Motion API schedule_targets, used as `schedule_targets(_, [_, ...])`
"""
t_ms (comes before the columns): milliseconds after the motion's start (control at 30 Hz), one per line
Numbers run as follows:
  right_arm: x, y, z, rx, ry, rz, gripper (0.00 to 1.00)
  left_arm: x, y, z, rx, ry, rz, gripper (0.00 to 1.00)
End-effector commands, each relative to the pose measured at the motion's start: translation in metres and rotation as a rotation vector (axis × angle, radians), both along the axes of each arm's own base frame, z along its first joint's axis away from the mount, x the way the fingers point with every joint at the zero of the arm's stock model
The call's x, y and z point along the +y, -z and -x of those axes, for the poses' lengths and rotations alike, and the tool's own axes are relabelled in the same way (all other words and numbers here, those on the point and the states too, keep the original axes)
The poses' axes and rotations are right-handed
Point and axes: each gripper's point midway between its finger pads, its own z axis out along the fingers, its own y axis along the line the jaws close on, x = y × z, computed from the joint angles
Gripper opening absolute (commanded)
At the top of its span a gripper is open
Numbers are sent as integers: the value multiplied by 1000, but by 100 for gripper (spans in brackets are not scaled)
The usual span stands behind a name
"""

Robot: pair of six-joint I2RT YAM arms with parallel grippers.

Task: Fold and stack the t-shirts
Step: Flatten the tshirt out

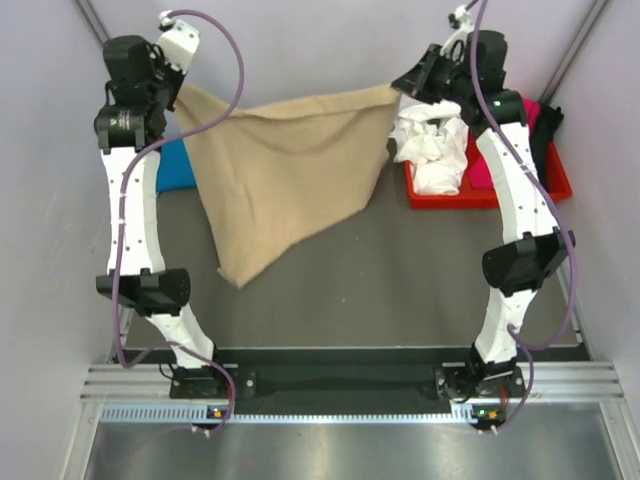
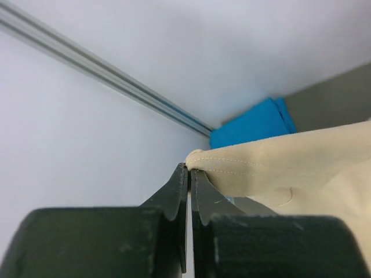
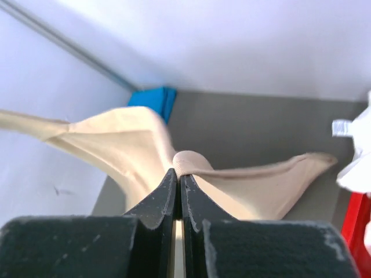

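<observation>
A tan t-shirt (image 1: 275, 170) hangs stretched between both grippers at the far side of the table, its lower corner touching the grey tabletop. My left gripper (image 1: 178, 92) is shut on its left edge; the left wrist view shows the hem (image 2: 243, 165) pinched at the fingertips. My right gripper (image 1: 400, 88) is shut on its right edge, and the cloth (image 3: 116, 147) bunches at the fingertips in the right wrist view. A folded blue t-shirt (image 1: 172, 165) lies at the far left, partly behind the tan one. White (image 1: 432, 150), magenta (image 1: 480, 168) and black (image 1: 545, 135) t-shirts lie in the red tray.
The red tray (image 1: 480, 195) sits at the far right against the wall. White walls close in on both sides and the back. The blue shirt also shows in the left wrist view (image 2: 252, 124) and the right wrist view (image 3: 152, 101).
</observation>
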Motion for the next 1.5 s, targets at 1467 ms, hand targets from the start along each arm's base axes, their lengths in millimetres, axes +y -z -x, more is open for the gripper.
schedule_targets(1467, [-86,333,369,804,51,155,0,29,287,375,1083,71,-296,0])
